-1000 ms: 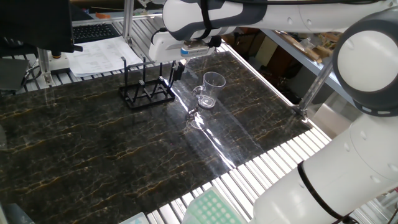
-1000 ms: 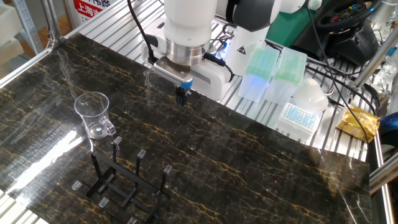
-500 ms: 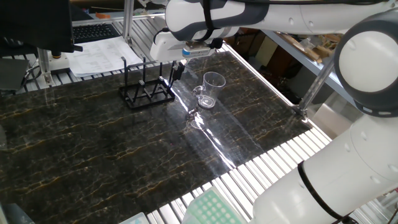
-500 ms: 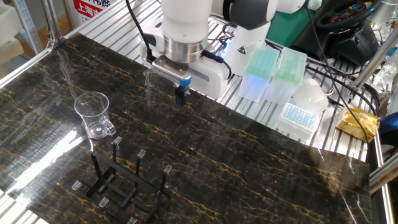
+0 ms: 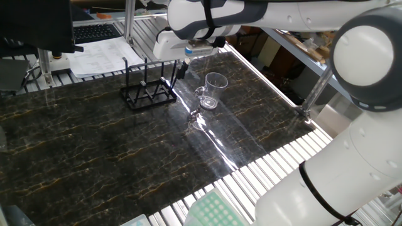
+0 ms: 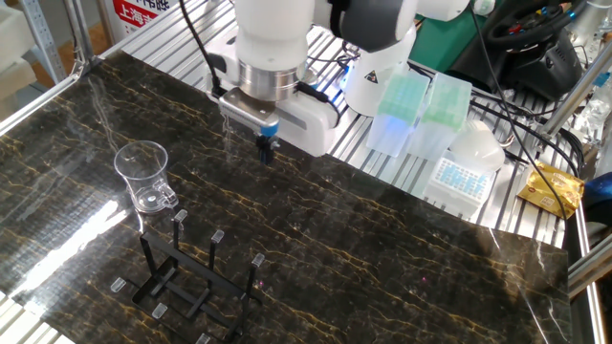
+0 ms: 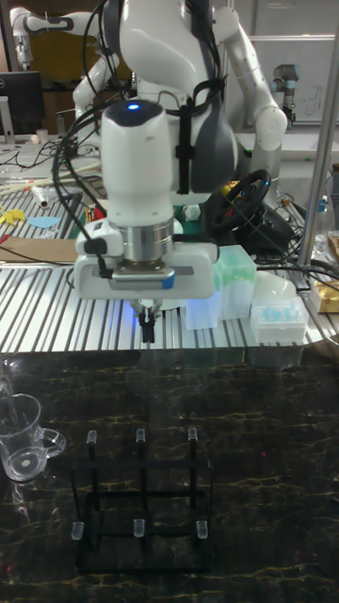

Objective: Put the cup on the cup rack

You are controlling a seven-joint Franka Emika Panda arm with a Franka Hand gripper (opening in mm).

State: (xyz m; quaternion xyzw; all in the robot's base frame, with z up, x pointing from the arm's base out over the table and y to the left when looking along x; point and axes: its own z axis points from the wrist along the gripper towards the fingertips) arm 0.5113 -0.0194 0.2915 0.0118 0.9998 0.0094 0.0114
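Since a second ago I see the arm has slid the two-finger gripper (image 6: 264, 150) sideways across the dark marbled table (image 6: 402, 248), toward the side where the cup stands, while the cup and rack lie exactly where they were. The gripper's black fingers (image 7: 147, 326) point straight down, pressed together with no gap that I can make out and nothing between them; they hang above the table, touching nothing. The small clear glass cup with a side handle and thick base (image 6: 143, 176) stands upright on the table just beside the rack, apart from it, its handle turned toward the rack in the other fixed view. In the tall fixed view the cup (image 7: 23, 438) sits to the left of the rack, near the picture's edge. The small black wire rack with thin upright pegs (image 6: 191, 277) stands on its rectangular base, its pegs bare; in one fixed view the rack (image 5: 147, 91) lies left of the cup (image 5: 212, 91), with the gripper (image 5: 179, 71) hanging above the gap between them. Beyond the rack, on the ribbed metal bench past the table's far edge, lie pale green pipette-tip boxes (image 6: 421, 110).
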